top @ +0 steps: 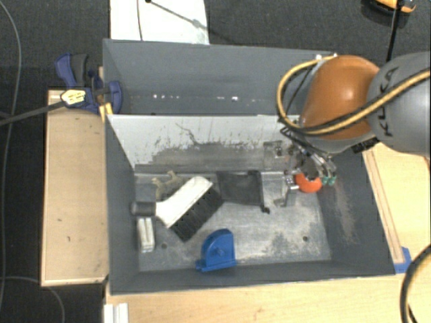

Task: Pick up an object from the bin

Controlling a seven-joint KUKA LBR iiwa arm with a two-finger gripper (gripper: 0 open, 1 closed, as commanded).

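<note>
Hand is seen low in the bin, right of centre and close to the far wall, under the arm's orange cover. Open or closed cannot be told from this angle.

A small orange-red piece, roundish with a bit of green on its right, is seen just right of the hand, touching it or nearly so. Whether it is gripped cannot be told. It is judged the likely target, as nothing else lies so close.

Other contents:
- black flat piece, just left of the hand, against the far wall
- brush with white back and black bristles, lying diagonally, left of centre
- blue piece, near edge, middle
- grey block and small white piece, far left

How the step is best done (judgement):
- The grip should be checked before any lift. If the orange-red piece is not enclosed, the hand should be re-centred over it, i.e. shifted slightly right.
- The descent should be kept vertical. The far wall slopes in close behind, so drift toward it should be avoided.
- A small round piece is expected to roll or squirt out if caught off-centre, so closing should be done with the piece squarely in the middle and close to the floor.
- The black flat piece's right edge is near, so contact with it should be avoided, or two things could be dragged.
- The lift should be straight up, well apart from the walls.
</note>
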